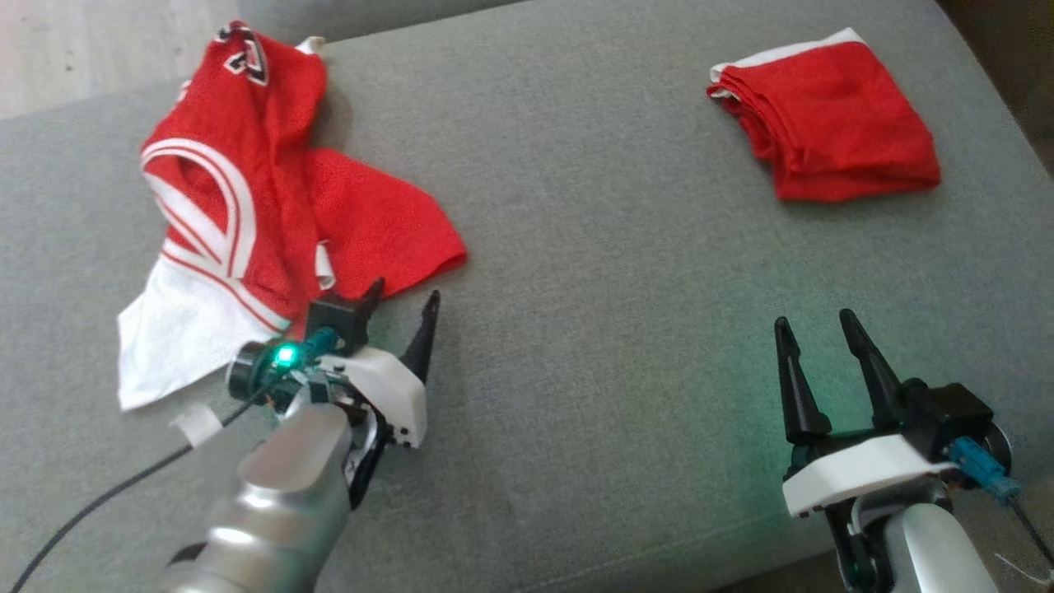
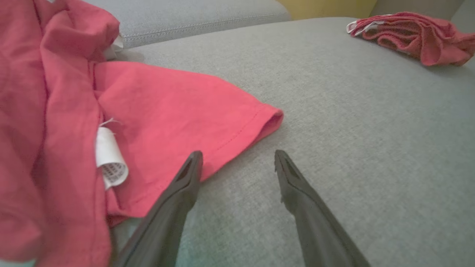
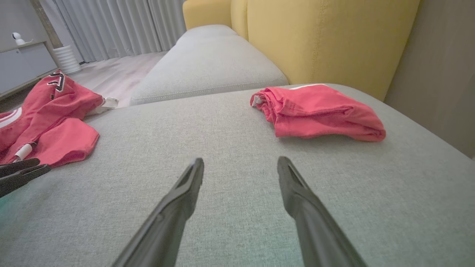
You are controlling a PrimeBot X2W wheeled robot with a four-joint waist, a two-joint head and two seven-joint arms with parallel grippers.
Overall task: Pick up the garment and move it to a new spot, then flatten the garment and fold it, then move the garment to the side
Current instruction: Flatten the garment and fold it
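While its jaws gape, left gripper (image 1: pixel 406 290) tilts toward crumpled garment (image 1: pixel 272 173).

We find a broad bare stretch of the grey cushion (image 1: pixel 593 247) down the middle, from near edge to far edge, where a gripper could pass freely. On the left, the crumpled garment (image 1: pixel 247 181) spreads from the far edge most of the way to the near side. Our left gripper (image 1: pixel 406 290), jaws spread, sits at its right hem with one fingertip over the cloth's edge. At the far right, the folded garment (image 1: pixel 827 123) lies as a low stack, well apart from our right gripper (image 1: pixel 813 318), whose parted fingers have bare cushion ahead. Beyond that stack the yellow backrest (image 3: pixel 326 40) rises like a wall.
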